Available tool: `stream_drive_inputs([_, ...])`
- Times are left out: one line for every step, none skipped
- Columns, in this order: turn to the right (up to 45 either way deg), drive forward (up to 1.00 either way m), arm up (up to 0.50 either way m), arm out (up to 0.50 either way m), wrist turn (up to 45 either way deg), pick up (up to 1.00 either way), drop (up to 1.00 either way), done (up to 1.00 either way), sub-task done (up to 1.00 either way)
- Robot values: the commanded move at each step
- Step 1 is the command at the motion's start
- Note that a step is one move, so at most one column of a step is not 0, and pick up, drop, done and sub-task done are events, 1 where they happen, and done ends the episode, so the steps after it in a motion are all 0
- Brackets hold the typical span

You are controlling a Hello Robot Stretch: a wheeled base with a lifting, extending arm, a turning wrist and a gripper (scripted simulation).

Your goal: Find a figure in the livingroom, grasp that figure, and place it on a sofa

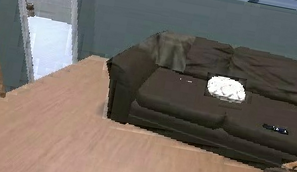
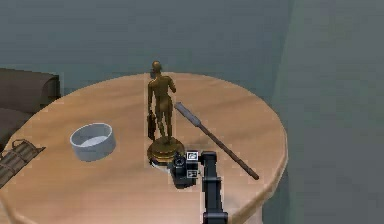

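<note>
A golden figure of a standing person on a round base stands upright near the middle of a round wooden table in the arm side view. The arm rises from the bottom edge, and its gripper sits right at the figure's base. I cannot tell whether it holds anything. In the forward view a dark brown sofa stands against the blue-grey wall, across bare wooden floor. The sofa's arm also shows at the arm side view's left edge.
On the table lie a grey bowl, a long dark bat and a slatted thing at its left rim. The sofa carries a white cushion, a draped cloth and a small dark remote. A white door stands at left.
</note>
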Motion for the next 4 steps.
stream_drive_inputs([0.0,0.00,0.10,0.00,0.0,0.00,0.00,0.00,0.00])
stream_drive_inputs([0.0,0.00,0.16,0.00,0.0,0.00,0.00,0.00,0.00])
stream_drive_inputs([0.0,0.00,0.00,0.00,-45.0,0.00,0.00,0.00,0.00])
stream_drive_inputs([0.0,0.00,0.00,0.00,-45.0,0.00,0.00,0.00,0.00])
